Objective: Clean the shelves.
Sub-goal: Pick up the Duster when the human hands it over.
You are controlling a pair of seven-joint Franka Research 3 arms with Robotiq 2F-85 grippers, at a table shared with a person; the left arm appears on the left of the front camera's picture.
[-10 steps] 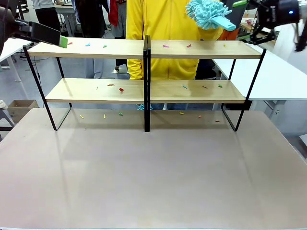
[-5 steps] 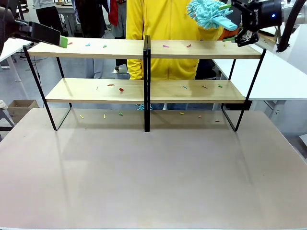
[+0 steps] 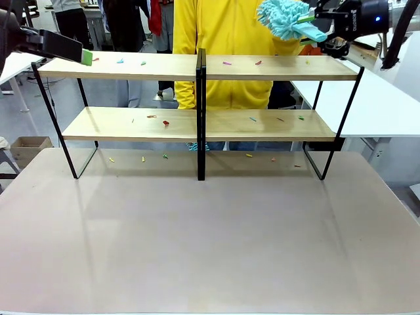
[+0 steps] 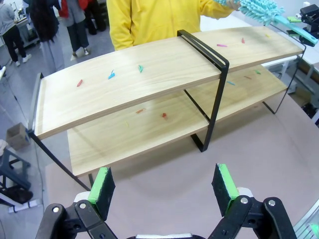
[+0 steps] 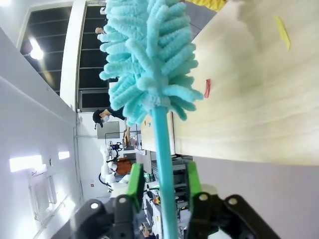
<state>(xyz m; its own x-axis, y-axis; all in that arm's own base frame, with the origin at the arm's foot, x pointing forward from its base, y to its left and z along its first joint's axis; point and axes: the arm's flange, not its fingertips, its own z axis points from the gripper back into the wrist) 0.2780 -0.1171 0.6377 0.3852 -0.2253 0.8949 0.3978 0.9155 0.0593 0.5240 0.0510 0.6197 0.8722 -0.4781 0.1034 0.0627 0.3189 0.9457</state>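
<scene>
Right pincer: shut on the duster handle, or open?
Still partly open, closing on it. In the right wrist view the right pincer has its green pads close on both sides of the teal handle of the duster; actual contact is hard to confirm.

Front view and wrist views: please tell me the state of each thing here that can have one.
Light wooden two-tier shelves with black metal frame: upright, both boards littered with small coloured scraps.
Teal fluffy duster: handle between the right gripper's pads, head above the top board's right half.
Right gripper: partly open, closing on the duster's handle.
Left gripper: open, holding nothing.
Beige table top: a few scraps under the shelves.
</scene>
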